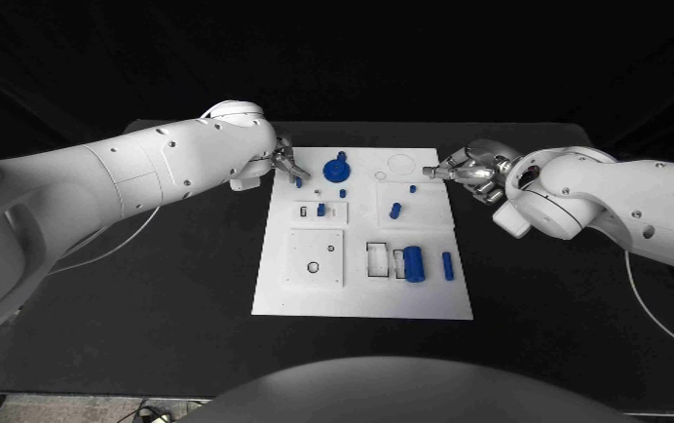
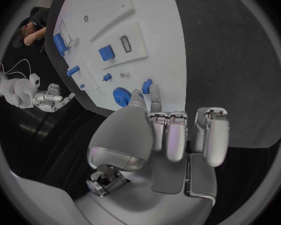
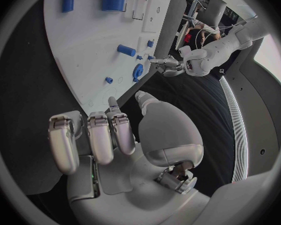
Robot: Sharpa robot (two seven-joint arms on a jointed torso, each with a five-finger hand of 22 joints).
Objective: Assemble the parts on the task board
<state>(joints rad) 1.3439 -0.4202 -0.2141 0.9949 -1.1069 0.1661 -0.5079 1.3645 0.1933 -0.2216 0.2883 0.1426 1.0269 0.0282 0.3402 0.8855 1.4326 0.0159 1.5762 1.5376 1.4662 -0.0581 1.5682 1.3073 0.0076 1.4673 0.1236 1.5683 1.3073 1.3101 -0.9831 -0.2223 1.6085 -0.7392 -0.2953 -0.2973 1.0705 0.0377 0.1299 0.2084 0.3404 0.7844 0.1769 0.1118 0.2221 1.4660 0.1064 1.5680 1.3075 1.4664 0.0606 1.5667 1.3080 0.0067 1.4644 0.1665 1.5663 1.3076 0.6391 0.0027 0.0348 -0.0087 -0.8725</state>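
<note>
Left hand (image 1: 285, 163) at the far left corner of the task board (image 1: 362, 301), fingers (image 2: 154, 92) above a small blue peg (image 1: 298, 181), beside the blue gear (image 1: 336, 170). Board lies mid-worktop (image 1: 140, 287), carrying a blue cylinder (image 1: 415, 263). Right hand (image 1: 470, 168) at the board's far right edge, fingers (image 3: 113, 107) apart, holding nothing.

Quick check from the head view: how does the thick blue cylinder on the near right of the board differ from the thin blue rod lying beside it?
The thick blue cylinder is much fatter than the thin blue rod. The cylinder lies next to the rectangular cut-out, while the rod lies nearer the right edge of the task board. Both are blue, lie flat and roughly parallel, and neither hand touches them.
</note>
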